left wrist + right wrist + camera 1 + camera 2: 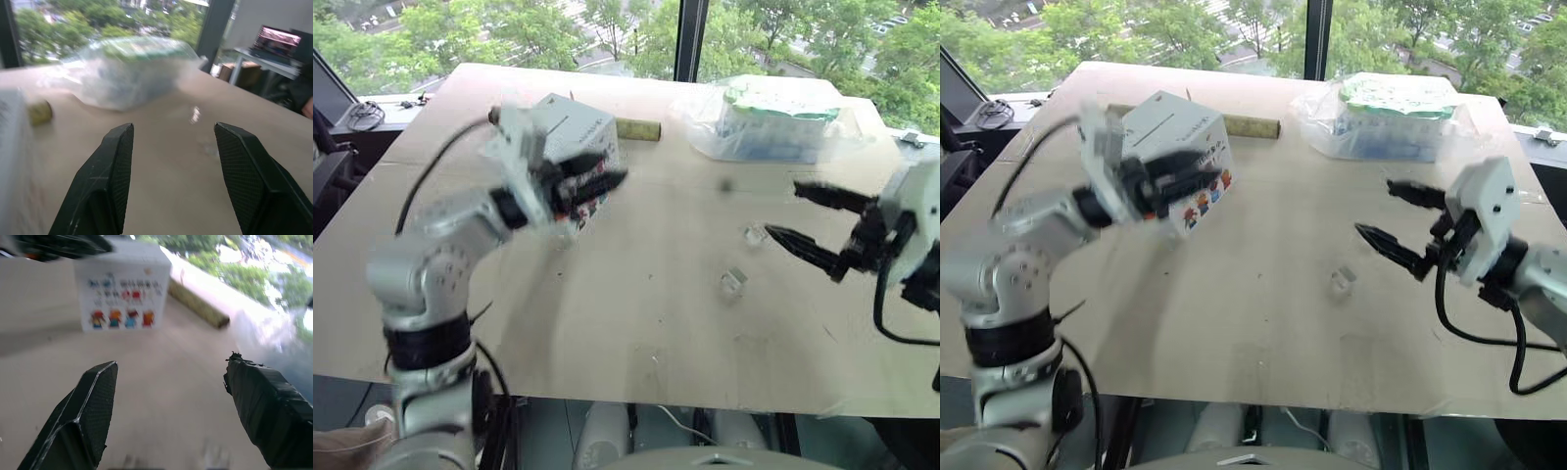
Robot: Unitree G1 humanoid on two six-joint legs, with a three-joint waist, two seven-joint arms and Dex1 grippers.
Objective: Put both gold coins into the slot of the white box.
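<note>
So on the left side of the tabletop (pixel 1263 352), toward the far edge, sits the white box (pixel 1185 132): a cardboard cube with little cartoon figures and coloured print on the side facing the near edge. The slot isn't something I can make out from here. The left gripper (pixel 1197 174) hangs in the air right in front of the box, overlapping its near face in the head views, and whether it touches the box I can't tell. Its two black fingers (pixel 105 181) are spread apart with nothing between them, which the left wrist view shows pretty clearly.

Just behind the box, along the far edge, lies a short yellowish stick (pixel 1252 125).

Moving toward the middle of the table, there are two small clear plastic casings: one (pixel 756 235) a bit farther back and one (pixel 1341 281) closer to the near edge, near each other but not touching. These look like the gold coins' casings, though I can't actually see any gold in them.

At the far right corner sits a clear bag (pixel 1386 117) of white-green packs.

On the right side, the right gripper (pixel 1386 212) hovers above the table, pointing toward the middle, its fingers (pixel 83 418) wide apart and empty. One fingertip sits close to the farther casing in the left eye view.
</note>
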